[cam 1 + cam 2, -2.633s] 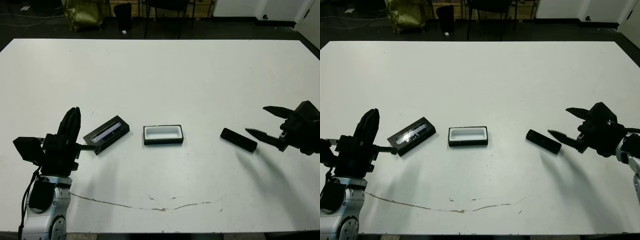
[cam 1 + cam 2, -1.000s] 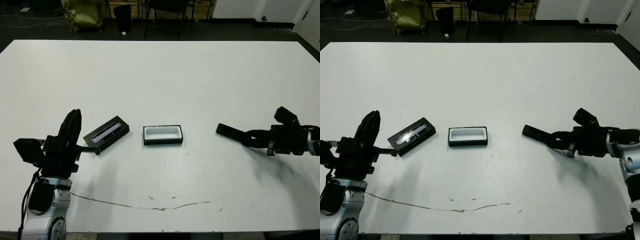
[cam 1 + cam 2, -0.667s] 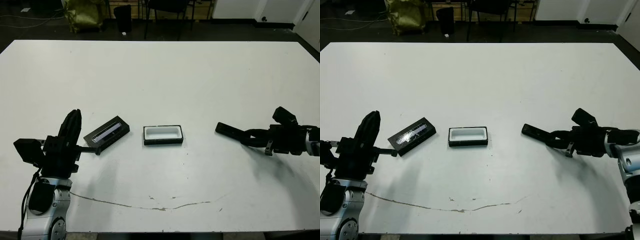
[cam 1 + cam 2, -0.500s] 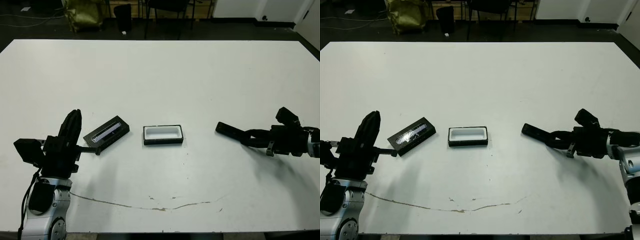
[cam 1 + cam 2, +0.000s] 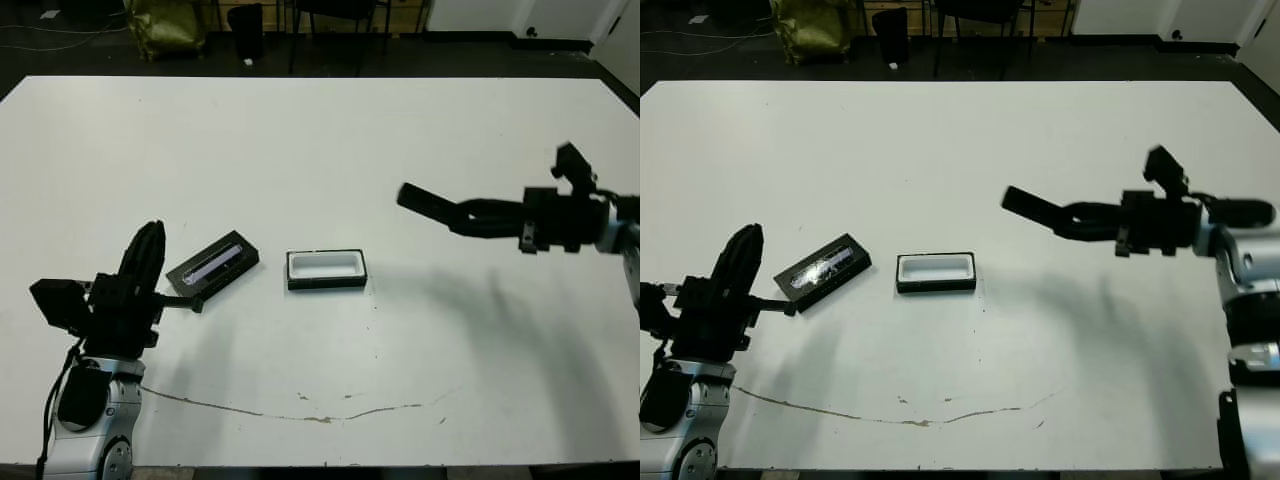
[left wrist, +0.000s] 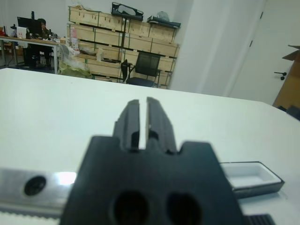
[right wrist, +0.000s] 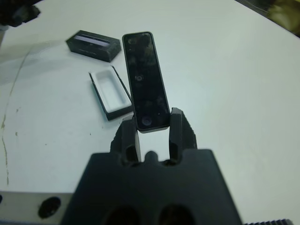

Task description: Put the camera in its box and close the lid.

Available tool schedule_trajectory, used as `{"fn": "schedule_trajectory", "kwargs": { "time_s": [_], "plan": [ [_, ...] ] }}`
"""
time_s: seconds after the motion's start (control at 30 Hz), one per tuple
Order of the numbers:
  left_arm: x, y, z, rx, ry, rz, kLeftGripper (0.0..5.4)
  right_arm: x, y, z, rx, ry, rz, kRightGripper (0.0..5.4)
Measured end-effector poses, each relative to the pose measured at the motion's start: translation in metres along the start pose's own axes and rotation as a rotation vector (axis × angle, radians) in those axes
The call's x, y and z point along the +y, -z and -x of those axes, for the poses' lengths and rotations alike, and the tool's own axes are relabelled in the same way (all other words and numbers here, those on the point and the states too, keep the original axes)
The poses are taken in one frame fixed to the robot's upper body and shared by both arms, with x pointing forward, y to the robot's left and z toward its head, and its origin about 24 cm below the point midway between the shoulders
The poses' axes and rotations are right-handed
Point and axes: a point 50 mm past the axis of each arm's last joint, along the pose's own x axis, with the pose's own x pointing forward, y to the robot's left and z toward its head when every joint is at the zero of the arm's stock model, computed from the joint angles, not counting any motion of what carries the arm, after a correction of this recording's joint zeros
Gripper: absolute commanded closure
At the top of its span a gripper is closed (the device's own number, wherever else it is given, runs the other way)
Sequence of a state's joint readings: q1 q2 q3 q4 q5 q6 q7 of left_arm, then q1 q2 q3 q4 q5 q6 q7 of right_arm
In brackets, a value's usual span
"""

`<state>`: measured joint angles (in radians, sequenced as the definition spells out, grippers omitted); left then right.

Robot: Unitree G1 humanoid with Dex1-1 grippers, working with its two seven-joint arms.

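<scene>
two claws: right claw (image 5: 1080, 220) grips camera (image 5: 1032, 212) above table; left claw (image 6: 139, 123) nearly shut, empty.

Bare table (image 5: 420, 330) btwn camera (image 5: 425, 203) & box (image 5: 326, 270)

Smooth matt white tabletop (image 5: 320, 150) with a thin brownish scuff, glossy black plastic camera (image 7: 145, 82), matt black box (image 5: 326, 270) with white lining, black lid (image 5: 212, 266) with shiny pale stripe, matt black plastic fingers (image 7: 176, 126)

The right tool (image 7: 151, 125) hides the camera's (image 7: 144, 80) near end.
</scene>
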<state>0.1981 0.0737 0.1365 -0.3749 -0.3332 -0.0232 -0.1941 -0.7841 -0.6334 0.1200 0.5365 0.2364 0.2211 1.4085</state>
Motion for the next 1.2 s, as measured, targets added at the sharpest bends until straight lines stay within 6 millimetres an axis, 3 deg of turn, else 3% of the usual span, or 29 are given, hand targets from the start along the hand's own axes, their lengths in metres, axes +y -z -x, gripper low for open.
{"fn": "schedule_trajectory", "kwargs": {
  "time_s": [0.2, 0.6, 0.93, 1.2],
  "plan": [
    [0.000, 0.000, 0.000, 0.000, 0.000, 0.000, 5.40, 0.004, -0.023, -0.032, 0.140, -0.098, 0.094, 5.26],
    [-0.001, 0.001, 0.001, 0.007, -0.001, -0.001, 5.40, 0.024, -0.024, -0.090, 0.207, -0.309, 0.162, 5.26],
    [-0.002, 0.001, 0.000, 0.010, -0.004, -0.001, 5.40, 0.030, -0.023, -0.109, 0.246, -0.372, 0.136, 5.26],
    [-0.002, 0.002, 0.000, 0.010, 0.001, 0.007, 5.40, 0.028, -0.018, -0.111, 0.274, -0.371, 0.106, 5.26]
  ]
}}
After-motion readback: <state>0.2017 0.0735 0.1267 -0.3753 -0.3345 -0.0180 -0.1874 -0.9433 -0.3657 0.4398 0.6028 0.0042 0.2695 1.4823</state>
